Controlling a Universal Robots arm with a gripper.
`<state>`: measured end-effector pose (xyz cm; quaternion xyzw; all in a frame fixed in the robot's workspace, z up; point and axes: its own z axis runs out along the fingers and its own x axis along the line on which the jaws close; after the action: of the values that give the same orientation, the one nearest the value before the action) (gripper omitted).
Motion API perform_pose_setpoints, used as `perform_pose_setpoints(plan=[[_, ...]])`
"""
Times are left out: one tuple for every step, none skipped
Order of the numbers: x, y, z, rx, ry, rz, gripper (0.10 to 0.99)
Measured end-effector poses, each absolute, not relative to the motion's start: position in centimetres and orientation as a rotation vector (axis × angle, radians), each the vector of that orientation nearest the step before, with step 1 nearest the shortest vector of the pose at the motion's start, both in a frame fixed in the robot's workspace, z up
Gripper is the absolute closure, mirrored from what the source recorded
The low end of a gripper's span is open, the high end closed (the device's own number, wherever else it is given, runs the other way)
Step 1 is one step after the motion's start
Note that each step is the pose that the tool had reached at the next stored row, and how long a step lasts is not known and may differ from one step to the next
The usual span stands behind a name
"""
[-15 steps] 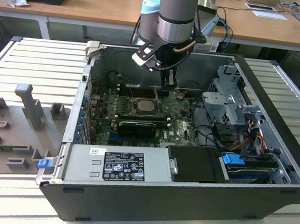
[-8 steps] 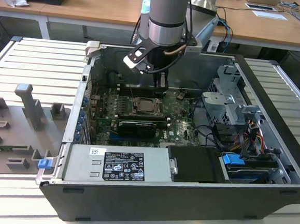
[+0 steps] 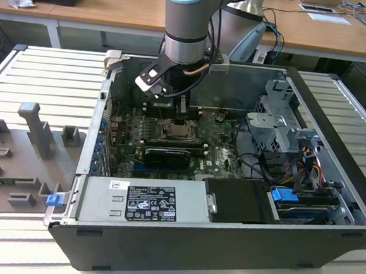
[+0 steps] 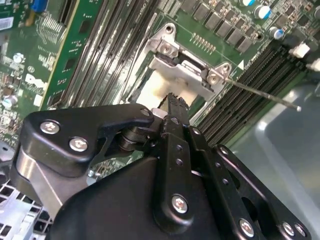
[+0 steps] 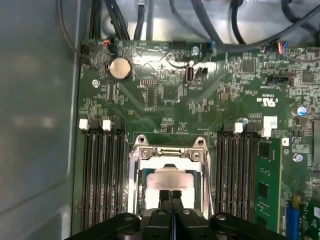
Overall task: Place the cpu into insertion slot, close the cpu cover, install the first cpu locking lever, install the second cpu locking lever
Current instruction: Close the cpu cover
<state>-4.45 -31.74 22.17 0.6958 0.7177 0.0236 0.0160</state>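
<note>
My gripper [image 5: 170, 193] is pinched shut, holding nothing. The cpu [image 5: 167, 178] sits right under its tip, inside the cover [image 5: 150, 162] window, so I think it's there to push it flat.

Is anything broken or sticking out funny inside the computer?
Nothing looks broken or spilled. One odd bit: a thin metal locking lever sticks out sideways from a corner of the cpu socket, across the memory slots, not tucked in along its edge. The tool, shut, sits right over the cpu.
</note>
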Motion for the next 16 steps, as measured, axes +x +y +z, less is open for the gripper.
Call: perform_pose_setpoints(plan=[[-4.7, -31.7, 21.9, 2.163, 2.234, 0.072, 0.980], [-4.8, -31.7, 21.9, 2.163, 2.235, 0.071, 0.980], [-5.0, -31.7, 21.8, 2.162, 2.235, 0.071, 0.980], [-5.5, -31.7, 21.7, 2.162, 2.237, 0.071, 0.980], [-5.6, -31.7, 21.6, 2.161, 2.237, 0.071, 0.980], [-5.6, -31.7, 21.5, 2.161, 2.238, 0.071, 0.980], [-5.7, -31.7, 21.3, 2.161, 2.238, 0.071, 0.980], [-5.8, -31.7, 21.1, 2.160, 2.238, 0.071, 0.980], [-5.8, -31.7, 21.0, 2.160, 2.238, 0.071, 0.980], [-5.8, -31.7, 20.9, 2.160, 2.238, 0.071, 0.980], [-5.8, -31.7, 20.9, 2.161, 2.238, 0.071, 0.980], [-5.8, -31.7, 20.8, 2.161, 2.238, 0.071, 0.980], [-5.8, -31.7, 20.7, 2.161, 2.238, 0.071, 0.980], [-5.8, -31.7, 20.7, 2.161, 2.238, 0.071, 0.980], [-5.8, -31.7, 20.7, 2.161, 2.238, 0.071, 0.980], [-5.7, -31.7, 20.6, 2.161, 2.238, 0.071, 0.980]])
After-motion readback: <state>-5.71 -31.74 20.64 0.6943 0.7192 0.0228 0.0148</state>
